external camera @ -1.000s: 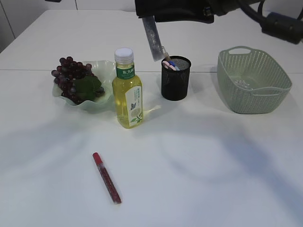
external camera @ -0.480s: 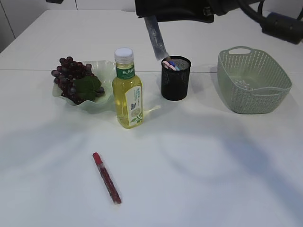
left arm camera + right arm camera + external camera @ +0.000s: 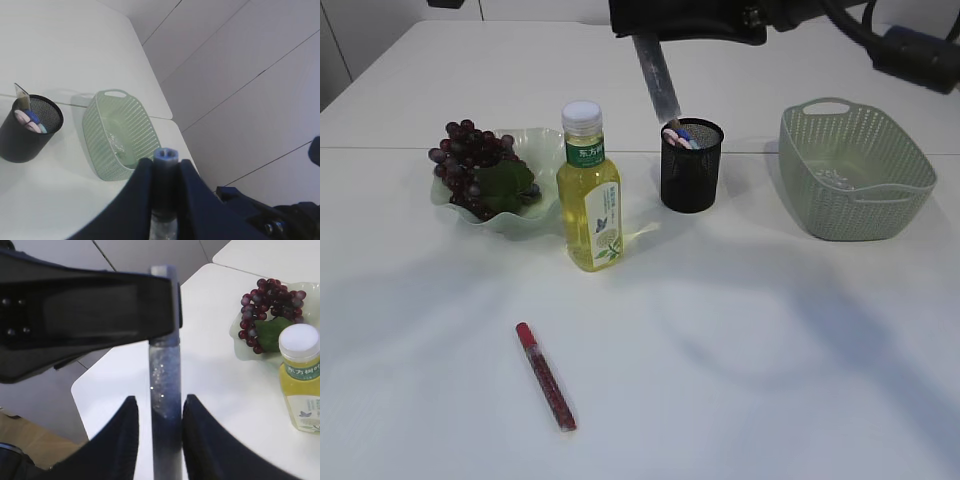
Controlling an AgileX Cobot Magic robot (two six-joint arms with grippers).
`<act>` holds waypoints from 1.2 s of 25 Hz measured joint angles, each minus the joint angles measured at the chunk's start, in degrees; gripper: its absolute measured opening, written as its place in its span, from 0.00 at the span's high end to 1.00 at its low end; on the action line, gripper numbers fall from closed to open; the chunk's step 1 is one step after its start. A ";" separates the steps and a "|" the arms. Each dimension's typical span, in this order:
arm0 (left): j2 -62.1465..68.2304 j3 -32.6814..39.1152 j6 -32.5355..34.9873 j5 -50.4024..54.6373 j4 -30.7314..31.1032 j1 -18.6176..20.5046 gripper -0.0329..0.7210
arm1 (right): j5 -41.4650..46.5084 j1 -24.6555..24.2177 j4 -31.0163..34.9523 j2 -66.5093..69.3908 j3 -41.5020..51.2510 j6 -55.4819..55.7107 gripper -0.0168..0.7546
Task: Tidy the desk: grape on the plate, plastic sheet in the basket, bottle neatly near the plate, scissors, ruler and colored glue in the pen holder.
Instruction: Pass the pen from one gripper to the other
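A blue glitter colored glue tube (image 3: 657, 78) hangs slanted just above the black mesh pen holder (image 3: 691, 170). My left gripper (image 3: 164, 162) is shut on the tube's capped end (image 3: 164, 155). My right gripper (image 3: 159, 405) stands open around the tube's body (image 3: 165, 375), with a thin gap on each side. Pink and blue scissors handles (image 3: 677, 135) and a clear ruler (image 3: 22, 95) stick out of the holder. A red glue tube (image 3: 546, 377) lies on the table in front. The grape bunch (image 3: 470, 160) rests on the green plate (image 3: 545, 140), with the yellow bottle (image 3: 589, 195) upright beside it. The plastic sheet (image 3: 117, 140) lies in the green basket (image 3: 855, 170).
Both arms (image 3: 690, 20) crowd the top edge of the exterior view, above the pen holder. The basket stands at the right of the holder, and the bottle close on its left. White table surface stretches around the red tube.
The blue glue tube has shifted a little to the right, and its lower end now sits nearer over the pen holder's mouth. Nothing on the table has moved.
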 joint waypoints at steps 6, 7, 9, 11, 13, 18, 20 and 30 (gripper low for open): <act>0.00 0.00 0.00 0.00 -0.22 0.00 0.86 | 0.00 0.00 0.00 0.10 0.00 0.00 0.78; 0.00 0.00 0.00 0.00 -0.22 0.00 0.86 | 0.00 0.00 0.00 0.10 0.00 0.00 0.80; 0.00 0.00 0.00 0.00 -0.26 0.00 0.86 | 0.00 0.00 0.00 0.10 0.00 -0.24 0.86; 0.00 0.00 0.00 0.00 -0.26 0.00 0.86 | 0.00 0.00 0.00 0.10 0.00 -0.47 0.88; 0.00 0.00 0.00 0.00 -0.26 0.00 0.86 | 0.00 0.00 0.00 0.10 0.00 -0.47 0.89; 0.00 0.00 0.00 0.00 -0.35 0.00 0.86 | -0.10 0.00 0.00 0.10 0.00 -0.47 0.89; 0.00 0.00 0.00 0.00 -0.35 0.00 0.86 | -0.10 0.00 0.00 0.10 0.00 -0.47 0.89; 0.22 0.00 0.00 0.00 -0.35 0.00 0.47 | 0.00 0.00 0.68 0.10 0.00 -0.69 0.89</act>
